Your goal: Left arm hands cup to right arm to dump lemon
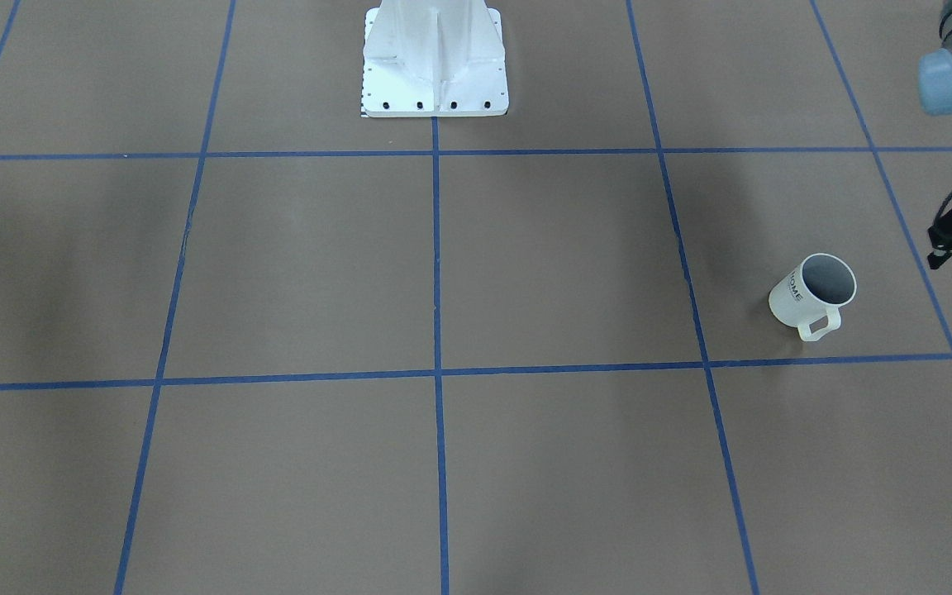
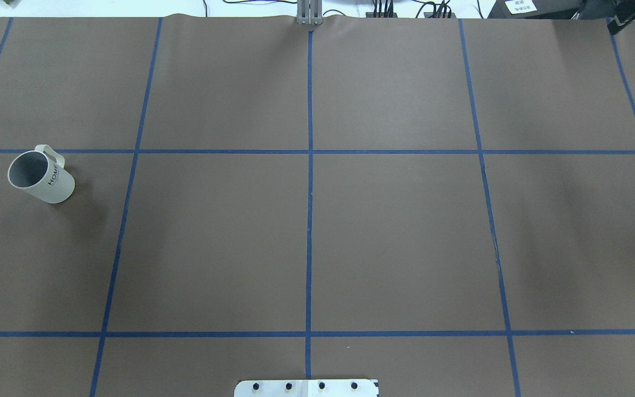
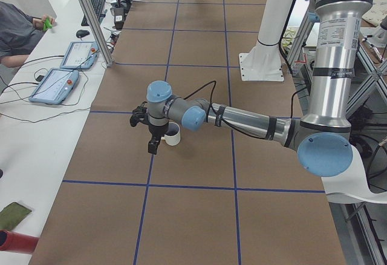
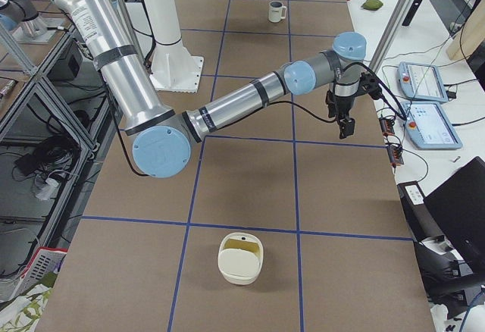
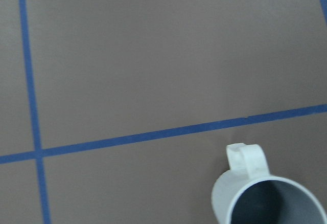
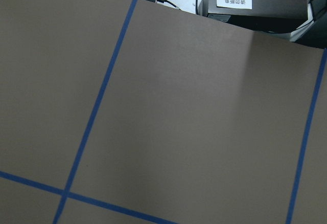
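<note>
The cup (image 1: 812, 296), a white mug lettered "HOME", stands upright on the brown mat at the robot's left end, also seen as the cup (image 2: 42, 176). Its grey inside looks empty and no lemon shows. The left wrist view has the cup (image 5: 265, 198) at its lower right, with no fingers in view. The left gripper (image 3: 155, 146) hangs just beside the cup (image 3: 172, 135) on the operators' side, apart from it. It is open. The right gripper (image 4: 345, 126) hovers over the mat's far edge, away from the cup (image 4: 277, 11), its jaws open.
A cream container (image 4: 240, 258) with a yellowish inside sits at the robot's right end of the mat. The white robot pedestal (image 1: 435, 62) stands mid-table. Control tablets (image 3: 54, 86) and a seated person (image 3: 18, 29) are on the operators' side.
</note>
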Robot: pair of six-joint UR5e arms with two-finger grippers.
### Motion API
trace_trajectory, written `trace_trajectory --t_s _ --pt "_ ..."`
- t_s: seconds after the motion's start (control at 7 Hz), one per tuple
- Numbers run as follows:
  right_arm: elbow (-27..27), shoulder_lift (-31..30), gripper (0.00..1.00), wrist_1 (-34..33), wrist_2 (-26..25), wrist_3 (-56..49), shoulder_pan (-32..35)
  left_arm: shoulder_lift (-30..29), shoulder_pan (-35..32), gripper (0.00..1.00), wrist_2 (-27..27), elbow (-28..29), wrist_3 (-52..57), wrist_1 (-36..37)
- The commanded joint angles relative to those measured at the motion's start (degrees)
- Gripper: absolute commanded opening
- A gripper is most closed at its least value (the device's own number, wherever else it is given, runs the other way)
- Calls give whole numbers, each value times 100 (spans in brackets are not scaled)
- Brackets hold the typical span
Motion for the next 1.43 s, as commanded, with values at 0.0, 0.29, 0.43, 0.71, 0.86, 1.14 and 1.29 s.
trace_trajectory --t_s 0.0,0.29,0.43,0.71,0.86,1.14,1.29 --pt "-79 -150 100 -653 36 -924 324 7 -1018 100 -239 33 1524 916" --pt "-44 -980 100 -780 -34 -1044 343 408 -1286 100 -285 95 1941 867" --pt "8 -1211 100 -780 -43 -1052 343 428 -1286 100 -276 287 1846 893" --pt "174 -1807 100 -632 -52 -1052 343 595 -1339 100 -328 403 1863 631" --pt "532 -2376 100 -274 -52 -1043 343 604 -1348 100 -372 403 1871 629" --pt "1105 -3127 100 45 -61 -1034 422 692 -1348 100 -425 298 1863 612" --pt "1107 -3234 100 133 -61 -1043 466 727 -1339 100 -425 263 1871 612"
